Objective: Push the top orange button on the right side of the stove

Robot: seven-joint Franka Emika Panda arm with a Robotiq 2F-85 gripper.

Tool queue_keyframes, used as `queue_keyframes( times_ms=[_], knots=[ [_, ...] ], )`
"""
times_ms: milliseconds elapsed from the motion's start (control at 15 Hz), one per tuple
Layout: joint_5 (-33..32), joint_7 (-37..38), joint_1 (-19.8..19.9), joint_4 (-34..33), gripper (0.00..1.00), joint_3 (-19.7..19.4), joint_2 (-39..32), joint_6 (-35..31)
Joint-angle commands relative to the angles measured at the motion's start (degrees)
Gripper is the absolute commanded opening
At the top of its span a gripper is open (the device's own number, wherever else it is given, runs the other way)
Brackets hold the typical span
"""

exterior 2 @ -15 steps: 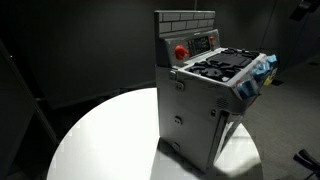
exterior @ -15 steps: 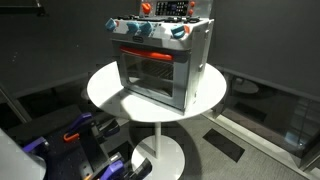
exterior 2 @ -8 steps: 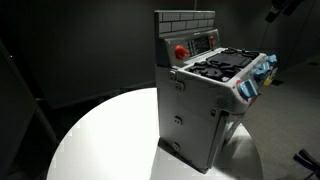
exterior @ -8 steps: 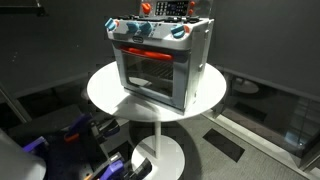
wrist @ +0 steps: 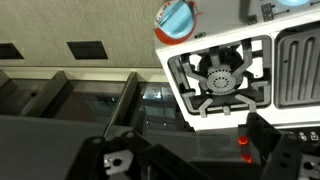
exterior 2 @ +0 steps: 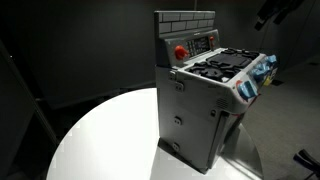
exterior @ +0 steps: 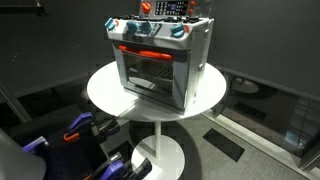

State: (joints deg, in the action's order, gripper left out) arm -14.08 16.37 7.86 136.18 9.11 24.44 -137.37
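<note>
Stove (exterior: 160, 62): on the tabletop (exterior: 100, 90), directly beneath your fingers (wrist: 285, 155). Fingers: spread apart, holding nothing. Orange buttons (wrist: 243, 141): just beside one fingertip. Recommended: bring the fingers together, descend slowly, press only the top button squarely.

Left open above the burners (exterior 2: 222, 66) of the stove (exterior 2: 200, 105) and before its door (exterior: 150, 72); closed off behind by its brick backsplash (exterior 2: 185, 22), beneath by the round table (exterior 2: 100, 130).

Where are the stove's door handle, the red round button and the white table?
door handle (exterior: 140, 52): exterior view, middle of the orange-red bar.
red round button (exterior 2: 181, 52): exterior view, its centre, on the back panel.
white table (exterior: 103, 92): exterior view, bare top near rim.
</note>
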Motion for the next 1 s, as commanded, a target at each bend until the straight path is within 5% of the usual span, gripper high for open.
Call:
queue_keyframes(
  times_ms=[0,933],
  knots=[
    [-0.5,0.3,-1.1,-0.1,1.0,-1.0,-0.2,0.2],
    [-8.2,10.1,2.8,-1.5,1.0,1.3,-6.5,-12.1]
  ],
)
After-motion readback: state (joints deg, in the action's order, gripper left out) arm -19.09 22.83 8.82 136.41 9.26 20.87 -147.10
